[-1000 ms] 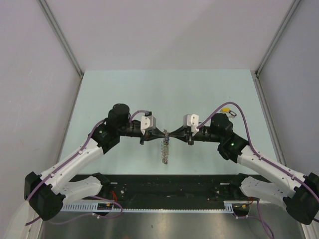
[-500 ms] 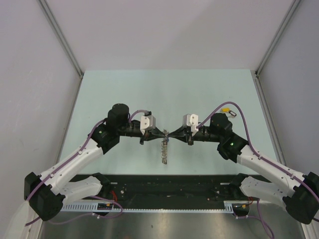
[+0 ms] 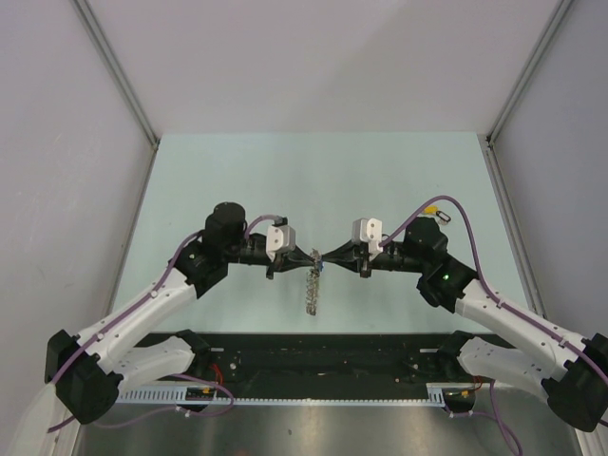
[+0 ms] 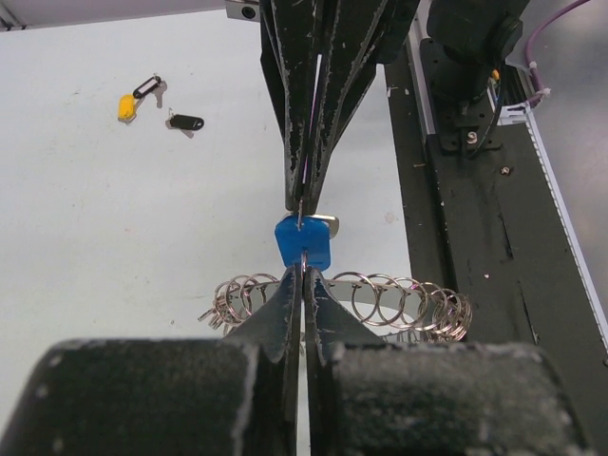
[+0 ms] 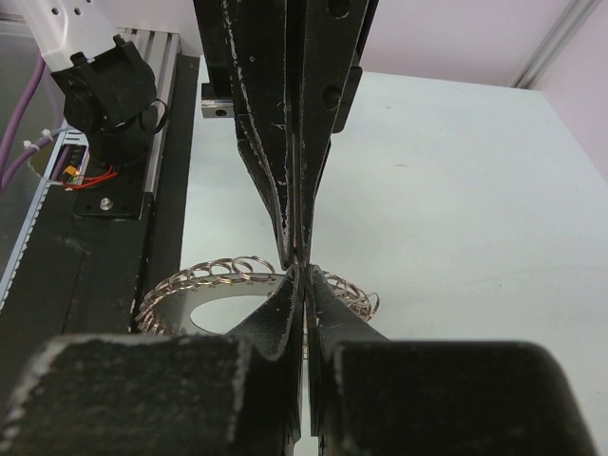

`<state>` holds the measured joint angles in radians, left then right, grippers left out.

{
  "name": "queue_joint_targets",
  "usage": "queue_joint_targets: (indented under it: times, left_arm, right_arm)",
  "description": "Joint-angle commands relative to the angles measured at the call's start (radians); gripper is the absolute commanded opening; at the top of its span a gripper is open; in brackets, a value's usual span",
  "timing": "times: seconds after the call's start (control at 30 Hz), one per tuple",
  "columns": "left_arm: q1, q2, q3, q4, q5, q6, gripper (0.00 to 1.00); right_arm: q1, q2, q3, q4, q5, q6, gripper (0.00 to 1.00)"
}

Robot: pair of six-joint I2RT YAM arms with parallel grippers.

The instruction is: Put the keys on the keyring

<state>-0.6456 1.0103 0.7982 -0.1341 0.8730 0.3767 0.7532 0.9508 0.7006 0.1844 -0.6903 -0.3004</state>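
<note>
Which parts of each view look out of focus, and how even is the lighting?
Left wrist: the left pincer is blurred near the lens, the blue-tagged key and keyring sharp. Right wrist: the right pincer blurs likewise. Top view: soft, even light on the table, faint shadows only.

A pale green worktop (image 3: 237, 171) lay between white walls (image 3: 313, 57). A black rail (image 3: 323, 356) ran along its near edge.

Under my left claw (image 3: 312, 258) and right claw (image 3: 327, 256) spreads a pale green bench (image 3: 285, 171); beyond them, plain white walls (image 3: 323, 57) meet grey metal posts (image 3: 119, 71), evenly lit.
</note>
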Motion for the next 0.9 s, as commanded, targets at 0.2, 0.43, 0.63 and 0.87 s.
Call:
queue_joint_targets:
  times: [0.2,0.43,0.63,0.87]
  left_arm:
    - [-0.005,-0.081,-0.079,0.181,0.084,0.085,0.00]
    - [0.012,-0.099,-0.108,0.194,0.110,0.146,0.00]
    - [0.034,-0.090,-0.096,0.146,0.112,0.208,0.00]
    - [0.043,-0.087,-0.090,0.142,0.119,0.215,0.00]
  right_arm:
    - [0.003,-0.010,0.011,0.004,-0.009,0.015,0.00]
    - [0.005,-0.021,-0.015,0.027,-0.026,0.032,0.00]
    - [0.014,-0.007,-0.027,0.043,-0.048,0.026,0.00]
    - [0.034,-0.003,-0.036,0.056,-0.026,0.009,0.00]
